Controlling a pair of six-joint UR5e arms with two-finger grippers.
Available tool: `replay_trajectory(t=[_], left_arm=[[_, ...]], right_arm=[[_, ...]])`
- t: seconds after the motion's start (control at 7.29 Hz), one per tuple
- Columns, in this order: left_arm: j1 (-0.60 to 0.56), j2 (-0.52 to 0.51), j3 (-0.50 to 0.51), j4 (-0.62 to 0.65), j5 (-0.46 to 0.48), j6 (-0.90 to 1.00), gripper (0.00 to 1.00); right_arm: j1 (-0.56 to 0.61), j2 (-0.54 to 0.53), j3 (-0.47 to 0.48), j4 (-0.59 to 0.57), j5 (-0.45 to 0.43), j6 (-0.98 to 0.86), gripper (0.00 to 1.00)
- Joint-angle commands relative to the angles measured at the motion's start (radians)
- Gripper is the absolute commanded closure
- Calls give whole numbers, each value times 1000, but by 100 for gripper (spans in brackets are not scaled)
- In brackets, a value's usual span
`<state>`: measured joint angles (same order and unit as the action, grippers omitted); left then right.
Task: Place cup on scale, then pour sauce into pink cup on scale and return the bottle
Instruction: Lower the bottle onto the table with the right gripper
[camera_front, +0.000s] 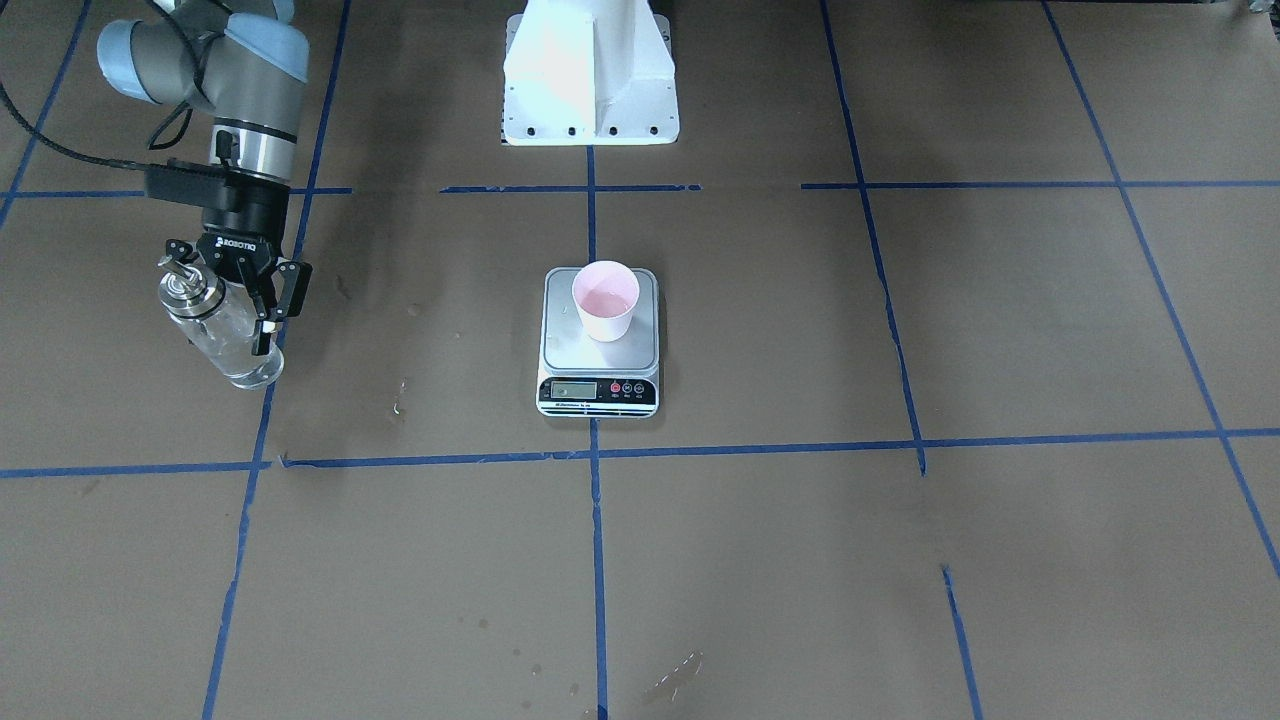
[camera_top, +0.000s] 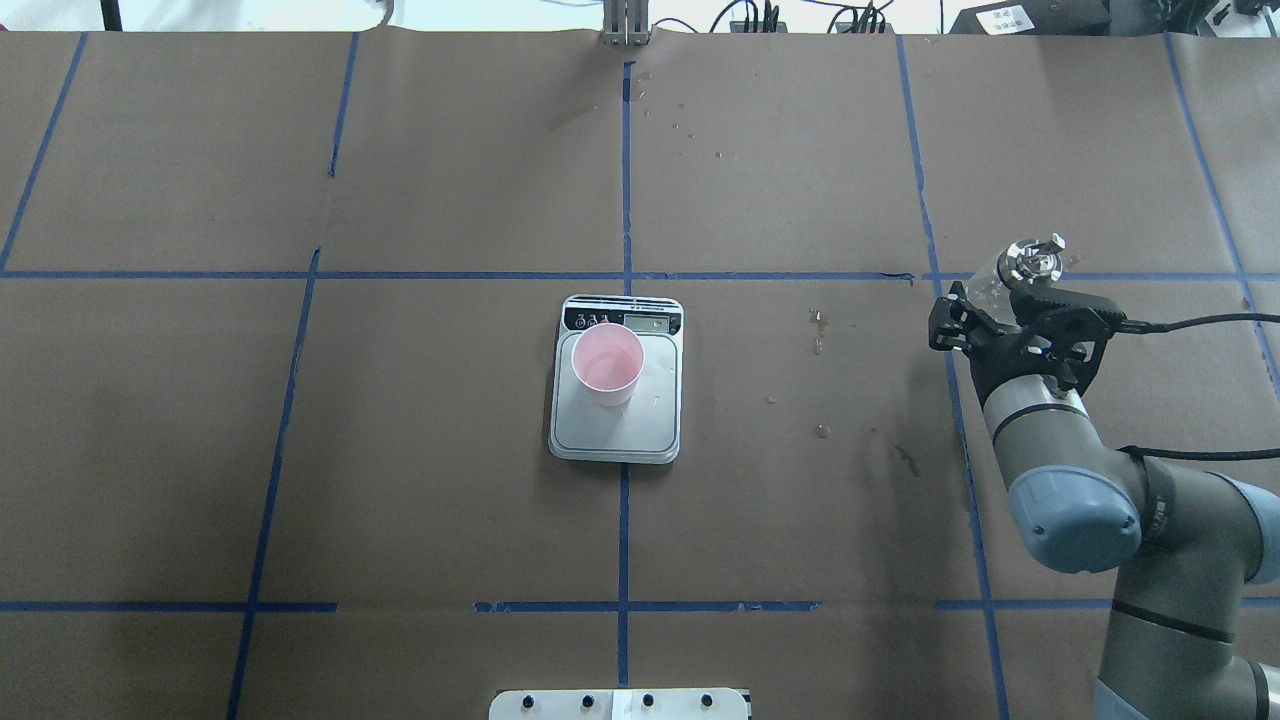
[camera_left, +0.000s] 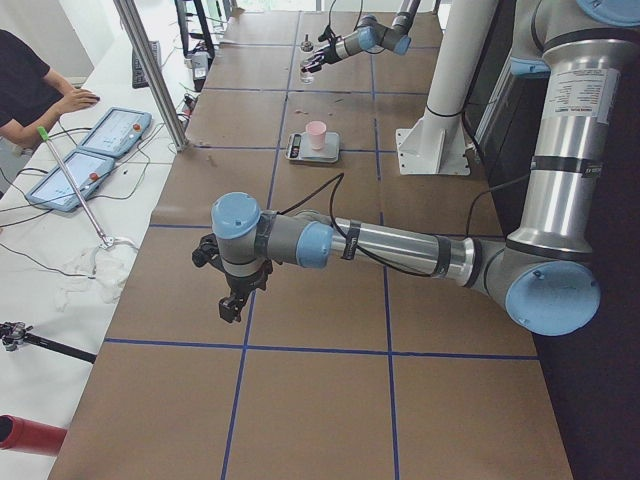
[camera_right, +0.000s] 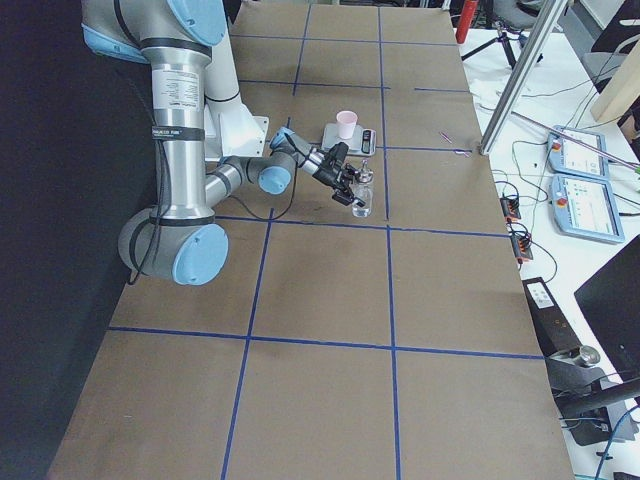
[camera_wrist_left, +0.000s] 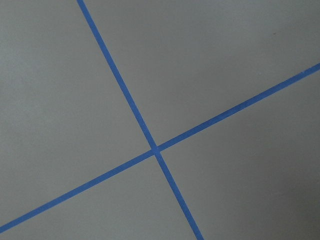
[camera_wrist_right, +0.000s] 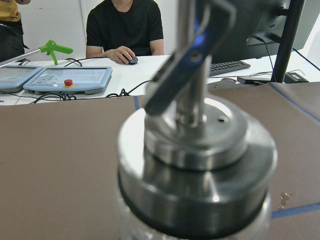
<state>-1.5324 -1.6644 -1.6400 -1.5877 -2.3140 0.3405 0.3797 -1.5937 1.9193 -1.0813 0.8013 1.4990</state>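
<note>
Got the left gripper (camera_left: 232, 303) wide open; hangs over the near end of the table (camera_left: 320, 400). Further along, mid-table, seeing the cup (camera_front: 605, 303) upright on the scale (camera_front: 568, 350) platform. Farthest out, got the right gripper (camera_front: 240, 335) clamped round the bottle (camera_front: 210, 310), cap uppermost, well apart from the scale.

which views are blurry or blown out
Right wrist view: the bottle cap takes up the middle of the frame, soft and out of focus. Front-facing view: the white robot base is blown out. Left wrist view: slightly soft, showing only blue tape lines.
</note>
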Motion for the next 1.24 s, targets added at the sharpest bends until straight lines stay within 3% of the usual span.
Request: replay_trajectory(t=[0.0,0.27,0.69,1.1], left_arm=[[0,0,-3,0,1,0,0],[0,0,-3,0,1,0,0],[2,0,-1,0,1,0,0],[2,0,-1,0,1,0,0]], right_arm=[[-5,-26,-60,147,22,1,100],[-15,-23,-48,48,24,-32,100],[-13,3,-31,32,123,-80,100],[-12,3,-34,32,128,-92,100]])
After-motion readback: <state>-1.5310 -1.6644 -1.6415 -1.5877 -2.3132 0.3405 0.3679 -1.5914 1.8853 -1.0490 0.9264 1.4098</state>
